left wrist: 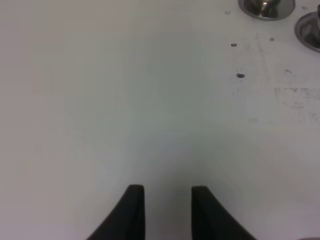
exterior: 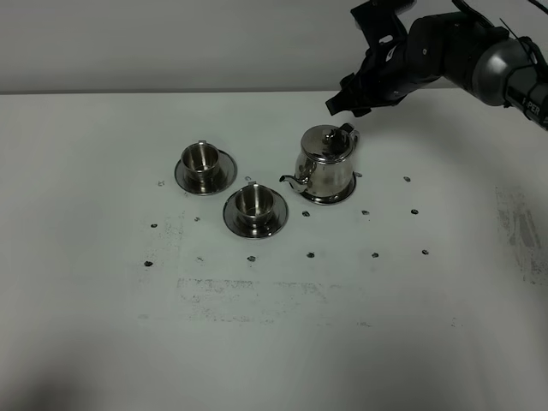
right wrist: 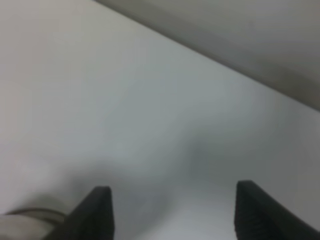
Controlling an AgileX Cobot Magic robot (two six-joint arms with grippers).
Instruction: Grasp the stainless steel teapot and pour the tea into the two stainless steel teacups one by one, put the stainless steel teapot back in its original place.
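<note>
Right end effector (exterior: 342, 98) hangs wide open, empty, above the upright stainless steel teapot (exterior: 325, 164), its spout pointing toward the cups.

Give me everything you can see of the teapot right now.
The teapot is a shiny, rounded metal pot standing upright on a round metal coaster, right of the two cups in the high view. Its thin curved spout points toward the nearer cup; a domed lid with a knob sits closed on top, and the loop handle is on the far right side. Nothing grips it: the right tool hangs open just above and behind it. Contents are hidden.
</note>
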